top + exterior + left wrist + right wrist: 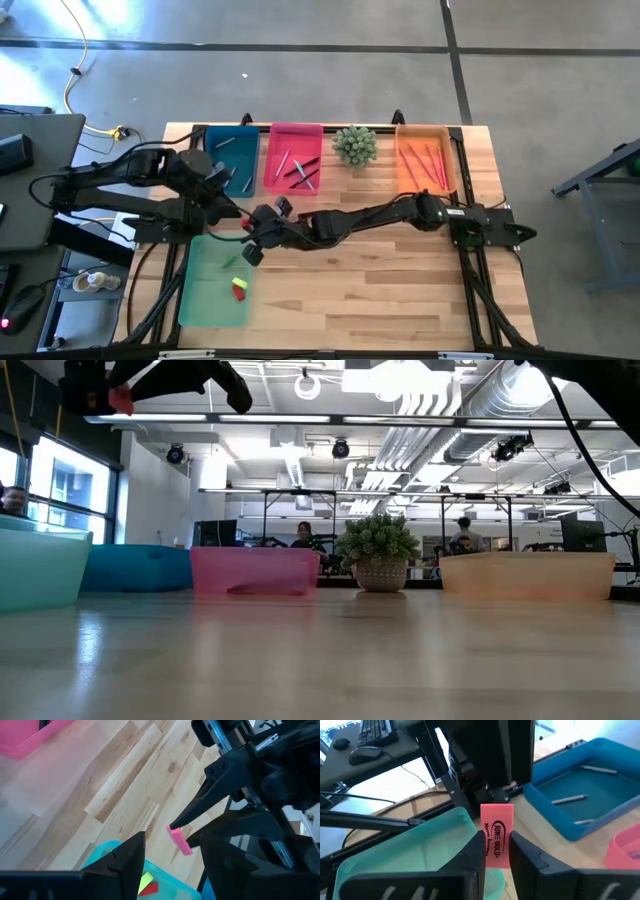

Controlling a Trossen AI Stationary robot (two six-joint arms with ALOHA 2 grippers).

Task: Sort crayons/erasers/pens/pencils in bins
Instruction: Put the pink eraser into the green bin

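L to R across the bench [400, 290]: pale-green bin [200, 300] sits at the front-left corner, w/ a green eraser [229, 263], a yellow eraser [238, 282] and a red eraser [239, 293] lying inside, the yellow & red ones touching.

Left end effector [170, 862] hangs near that bin's back edge, beside the teal bin [215, 180]; fingers spread, nothing between them. Its wrist view looks past its own fingers at the other arm's pinched eraser and down onto the green bin's corner, yellow & red erasers showing.

Right arm reaches across from the right side. Right end effector [496, 851] is above the back-right corner of the green bin, fingers pinching a pink-red eraser [496, 835] w/ dark lettering; eraser stands upright between the fingers, upper half sticking out. Same eraser shows in the left wrist view, gripped at one end by the tapered fingertips [182, 820], clear of the bench.

Back row, L to R: teal bin w/ a few grey sticks [569, 798]; pink bin [294, 130] w/ several dark and light sticks; small spiky plant [354, 146] in a pot; orange bin [450, 170] w/ pink-red sticks [425, 165].

Low view: bins and plant line the far edge of the bench, people in the room behind, too small to tell more.
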